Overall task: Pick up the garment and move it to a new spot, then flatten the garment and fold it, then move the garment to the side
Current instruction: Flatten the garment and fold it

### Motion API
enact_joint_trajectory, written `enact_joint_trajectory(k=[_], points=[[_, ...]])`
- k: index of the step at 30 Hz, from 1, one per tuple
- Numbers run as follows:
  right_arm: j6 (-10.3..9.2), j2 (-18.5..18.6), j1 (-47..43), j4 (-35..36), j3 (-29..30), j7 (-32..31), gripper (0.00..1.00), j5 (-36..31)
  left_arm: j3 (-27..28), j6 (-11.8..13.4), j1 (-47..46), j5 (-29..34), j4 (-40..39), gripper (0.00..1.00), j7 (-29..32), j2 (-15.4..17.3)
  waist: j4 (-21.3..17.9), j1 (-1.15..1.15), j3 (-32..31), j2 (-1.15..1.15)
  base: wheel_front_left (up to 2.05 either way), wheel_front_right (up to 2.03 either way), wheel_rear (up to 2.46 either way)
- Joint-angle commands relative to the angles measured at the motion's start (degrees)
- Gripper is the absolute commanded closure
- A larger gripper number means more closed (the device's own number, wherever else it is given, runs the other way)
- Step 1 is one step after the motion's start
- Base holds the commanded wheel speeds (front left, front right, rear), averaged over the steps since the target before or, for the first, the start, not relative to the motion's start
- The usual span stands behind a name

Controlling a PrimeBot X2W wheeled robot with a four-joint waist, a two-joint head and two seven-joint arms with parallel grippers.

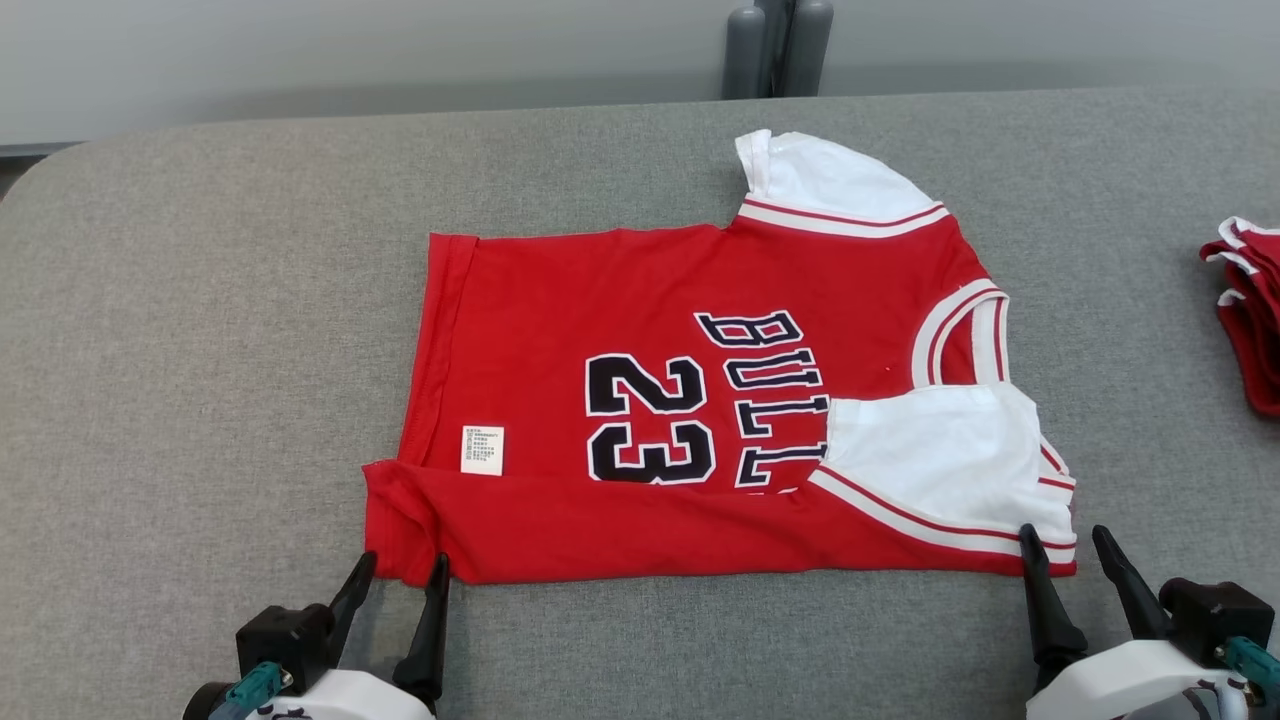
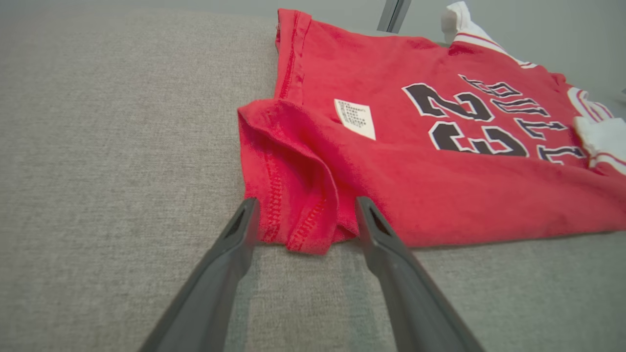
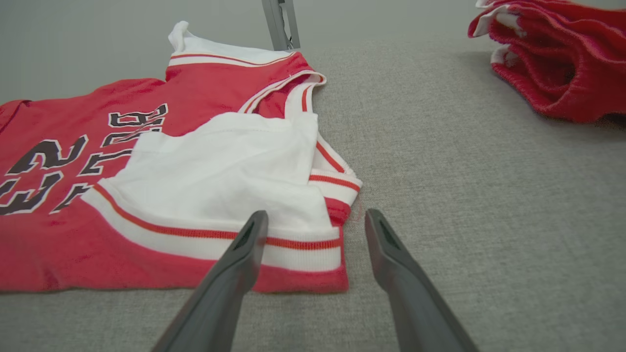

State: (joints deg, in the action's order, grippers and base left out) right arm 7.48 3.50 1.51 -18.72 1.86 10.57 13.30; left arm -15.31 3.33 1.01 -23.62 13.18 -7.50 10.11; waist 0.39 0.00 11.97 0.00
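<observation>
My left gripper (image 1: 405,558) and right gripper (image 1: 1064,532) stand with fingers spread wide and holding nothing, at the two near corners of a red "23" basketball jersey (image 1: 700,420) that lies sideways in the middle of a grey fabric-covered table (image 1: 200,300). The jersey's near long edge is folded up over its front, just below a white care label (image 1: 482,449), and its near white sleeve (image 1: 940,450) lies turned in over the lettering. In the left wrist view my fingers flank the bunched hem corner; whether they touch the cloth I cannot tell. In the right wrist view one finger (image 3: 254,234) overlaps the sleeve's striped cuff, the other lies over bare table. A stack of folded red garments (image 1: 1250,320) sits well apart at my right, and grey posts (image 1: 778,45) rise beyond the far edge.
</observation>
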Motion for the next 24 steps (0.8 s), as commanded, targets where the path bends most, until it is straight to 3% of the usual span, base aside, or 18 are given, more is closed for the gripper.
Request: enact_joint_trajectory(k=[1,12,13,14,15,16,17,24], points=[[0.03,0.2,1.0,-0.9,0.1,0.4,0.00,0.3,0.1,-0.2,-1.3,-0.1,0.4,0.00,0.0,0.1,0.1,0.00,0.7,0.00,0.00,0.00,0.00],[0.03,0.0,5.4,-8.9,-2.2,0.7,0.00,2.9,0.7,0.3,-4.2,-1.6,5.2,0.00,1.6,0.1,0.2,0.00,2.6,0.00,0.00,0.00,0.00],[0.03,0.1,5.6,-9.5,-2.6,0.4,0.21,3.3,0.7,0.2,-4.2,-1.8,5.5,0.00,1.8,0.2,0.2,0.00,2.7,0.00,0.00,0.00,0.00],[0.03,0.2,5.8,-9.9,-2.9,0.5,0.57,3.6,0.9,0.2,-4.4,-1.8,5.8,0.14,1.7,0.3,0.1,0.00,2.7,0.00,0.00,0.00,0.00],[0.03,0.3,5.9,-10.2,-3.2,0.7,0.81,3.9,1.0,0.3,-4.6,-1.8,6.1,0.51,1.6,0.6,0.1,0.00,2.8,0.00,0.00,0.00,0.00],[0.03,0.5,6.1,-10.4,-3.5,0.9,1.00,4.3,1.1,0.4,-5.0,-1.9,6.3,0.64,1.7,0.7,0.1,0.00,2.8,0.00,0.00,0.00,0.00],[0.03,0.8,6.4,-10.6,-3.7,0.9,1.00,4.8,1.1,0.3,-5.2,-2.1,6.3,1.00,1.8,0.7,0.0,0.00,2.8,0.00,0.00,0.00,0.00],[0.00,2.6,6.6,-9.4,-4.0,1.6,1.00,6.7,0.8,-0.2,-5.2,-1.6,5.0,1.00,0.8,1.8,0.2,0.00,1.7,0.00,0.00,0.00,0.00]])
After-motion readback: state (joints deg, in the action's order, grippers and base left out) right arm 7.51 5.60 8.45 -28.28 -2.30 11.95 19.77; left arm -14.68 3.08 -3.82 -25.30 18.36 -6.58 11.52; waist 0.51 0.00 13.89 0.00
